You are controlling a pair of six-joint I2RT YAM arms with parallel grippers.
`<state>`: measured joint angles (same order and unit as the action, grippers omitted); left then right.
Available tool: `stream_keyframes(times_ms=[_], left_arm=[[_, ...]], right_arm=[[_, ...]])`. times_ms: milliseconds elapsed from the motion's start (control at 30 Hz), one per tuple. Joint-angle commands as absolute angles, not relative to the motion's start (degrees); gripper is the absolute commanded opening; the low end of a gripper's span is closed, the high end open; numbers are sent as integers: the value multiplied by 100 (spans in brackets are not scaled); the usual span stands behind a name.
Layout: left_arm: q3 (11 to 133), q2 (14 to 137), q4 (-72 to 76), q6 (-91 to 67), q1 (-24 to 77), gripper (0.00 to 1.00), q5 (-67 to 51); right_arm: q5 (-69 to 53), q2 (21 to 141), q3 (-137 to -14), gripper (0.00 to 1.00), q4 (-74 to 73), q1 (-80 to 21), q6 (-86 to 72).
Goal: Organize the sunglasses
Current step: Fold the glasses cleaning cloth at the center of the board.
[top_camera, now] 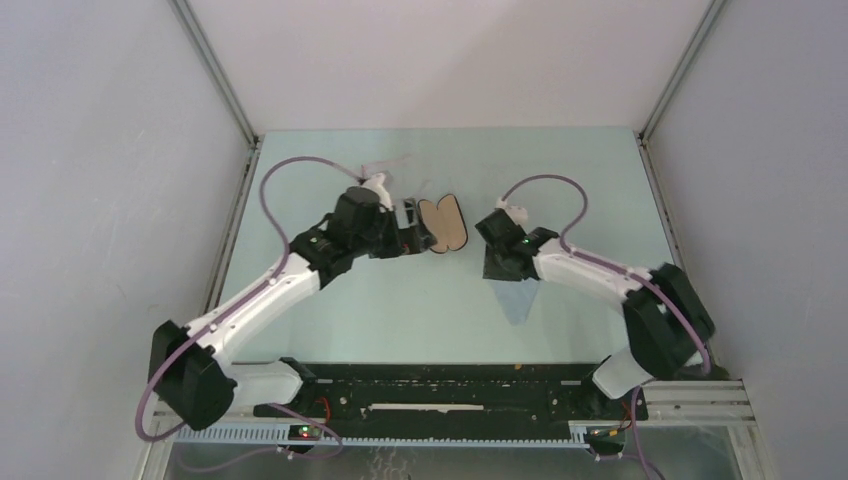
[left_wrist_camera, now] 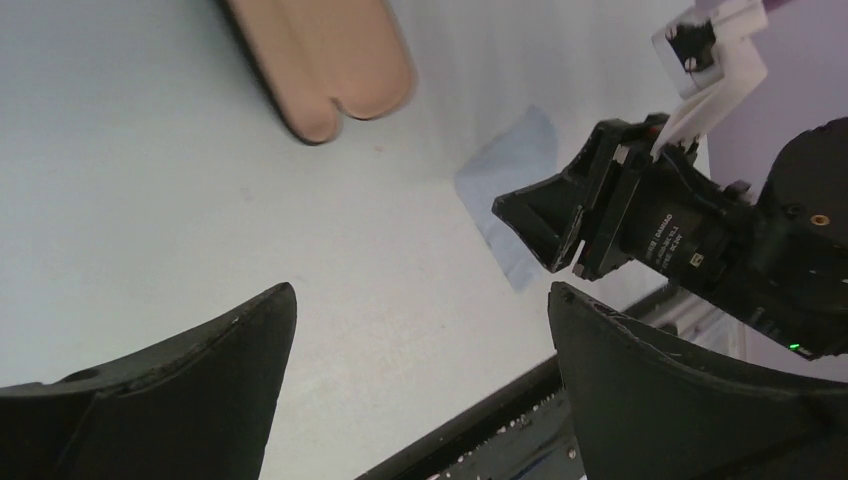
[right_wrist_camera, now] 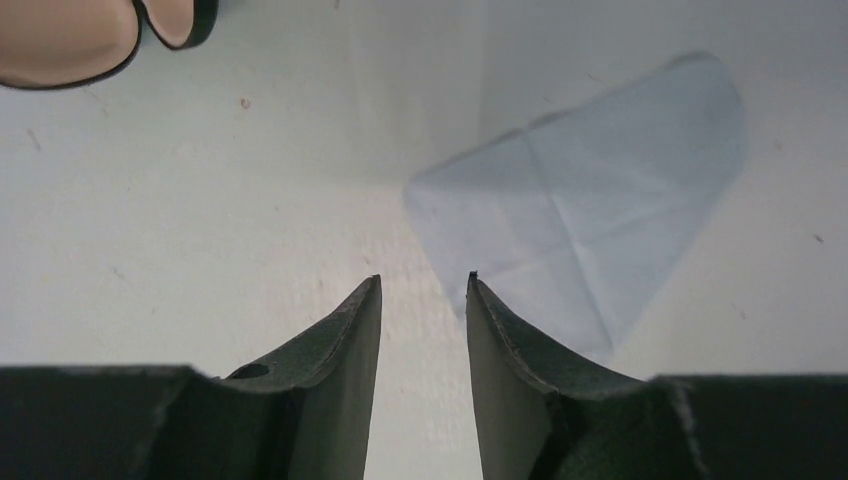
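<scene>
The sunglasses do not show in either wrist view. In the top view a faint, pale, thin shape [top_camera: 393, 165] lies on the table just behind my left wrist; it is too faint to tell whether it is the sunglasses. My left gripper [top_camera: 408, 228] [left_wrist_camera: 420, 300] is wide open and empty, just left of the open black case with tan lining [top_camera: 445, 225] [left_wrist_camera: 330, 70]. My right gripper [top_camera: 495, 258] [right_wrist_camera: 423, 280] has its jaws narrowly apart with nothing between them. It hovers at the far edge of the blue-grey cloth [top_camera: 518, 300] [right_wrist_camera: 590, 190].
The case's corner also shows at the top left of the right wrist view [right_wrist_camera: 70, 40]. The left wrist view shows the cloth [left_wrist_camera: 510, 190] and the right gripper [left_wrist_camera: 560, 225] over it. A black rail [top_camera: 450, 378] runs along the near table edge. Grey walls enclose the table.
</scene>
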<state>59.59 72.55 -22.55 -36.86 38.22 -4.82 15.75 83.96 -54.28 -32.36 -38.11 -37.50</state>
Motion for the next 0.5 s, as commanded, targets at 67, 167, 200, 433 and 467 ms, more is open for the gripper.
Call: stream_keyframes(times_ms=[67, 167, 200, 433, 467], left_arm=[[4832, 6403, -1744, -4241, 2885, 100, -979], [4702, 6296, -1835, -4181, 2823, 100, -958], [4669, 6289, -1849, -4175, 2821, 100, -947], [4592, 6322, -1802, -4151, 2820, 100, -941], [4608, 6338, -1797, -4134, 2821, 100, -940]], right_arm=[[1740, 9723, -6267, 45, -3005, -3858, -3065], [1656, 10118, -6463, 45, -2965, -3850, -3022], [1671, 10231, -6502, 45, -2962, -3853, -3030], [1981, 10585, -6457, 25, -3113, -3832, -3269], [1979, 10484, -6344, 20, -3041, -3828, -3309]])
